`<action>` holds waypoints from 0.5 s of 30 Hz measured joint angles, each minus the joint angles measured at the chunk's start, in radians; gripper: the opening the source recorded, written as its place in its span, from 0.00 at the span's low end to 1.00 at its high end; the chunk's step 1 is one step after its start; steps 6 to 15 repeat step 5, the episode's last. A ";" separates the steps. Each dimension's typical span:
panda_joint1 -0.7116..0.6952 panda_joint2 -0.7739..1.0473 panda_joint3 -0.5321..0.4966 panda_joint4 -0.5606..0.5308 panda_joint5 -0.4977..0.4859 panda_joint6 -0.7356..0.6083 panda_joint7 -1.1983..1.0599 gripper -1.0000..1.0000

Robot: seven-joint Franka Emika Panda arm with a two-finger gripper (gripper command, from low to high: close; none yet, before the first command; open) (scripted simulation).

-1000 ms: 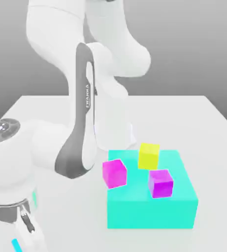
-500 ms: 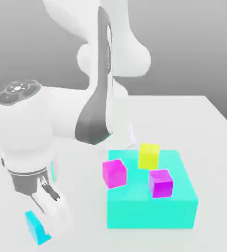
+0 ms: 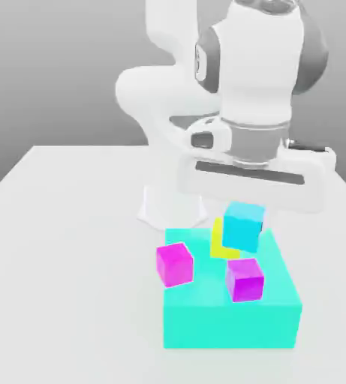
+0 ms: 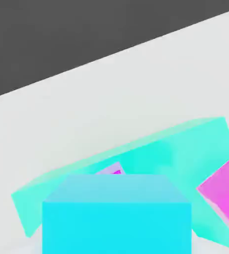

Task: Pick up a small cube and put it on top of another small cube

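Small cyan cube (image 3: 243, 226): under my hand, up off the surfaces, in front of and overlapping the yellow cube in the exterior view; it looms large in the hand view (image 4: 117, 216).
Yellow cube (image 3: 219, 244): on the large cyan block (image 3: 232, 319), mostly hidden.
My gripper (image 3: 245, 212): I cannot tell how my fingers stand.
Magenta cube (image 3: 175, 263): at the block's edge toward the exterior view's left.
Purple cube (image 3: 245, 280): atop the block, near the front.
Table (image 3: 70, 262): white, under everything.
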 joint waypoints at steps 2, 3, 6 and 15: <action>-0.002 0.058 0.006 -0.024 -0.011 0.081 0.009 0.00; -0.002 0.074 0.008 -0.030 -0.014 0.104 0.012 1.00; -0.002 0.074 0.008 -0.030 -0.014 0.104 0.011 1.00; -0.002 0.074 0.008 -0.030 -0.014 0.104 0.011 1.00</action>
